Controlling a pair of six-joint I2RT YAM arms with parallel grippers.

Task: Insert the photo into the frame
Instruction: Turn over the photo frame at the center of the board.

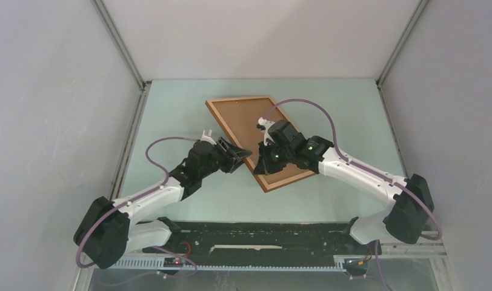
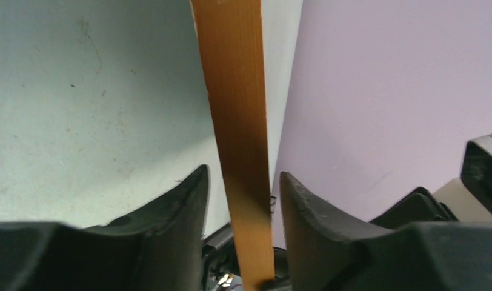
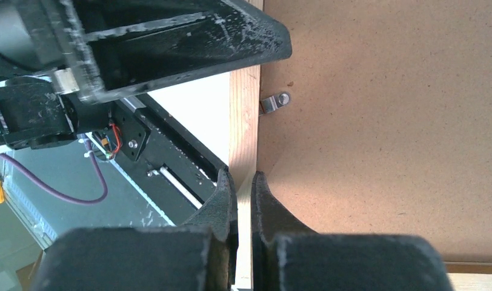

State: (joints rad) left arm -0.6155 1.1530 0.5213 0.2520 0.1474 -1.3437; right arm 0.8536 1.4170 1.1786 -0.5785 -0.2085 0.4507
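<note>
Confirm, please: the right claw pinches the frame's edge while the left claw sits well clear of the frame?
Not quite: the right claw does pinch the frame, but the left claw straddles its edge with open jaws, as the left wrist view shows.

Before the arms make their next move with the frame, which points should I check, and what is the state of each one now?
1. Right gripper shut on the frame rail: ok.
2. Left gripper clamped on the frame: not ok; its fingers straddle the rail with a gap on both sides.
3. Backing board out of the frame: not ok; it fills the opening, with a metal tab at its edge.
4. Photo located: cannot tell; no view shows it.
5. Grippers apart from each other: cannot tell; they are close together at the same edge.
</note>
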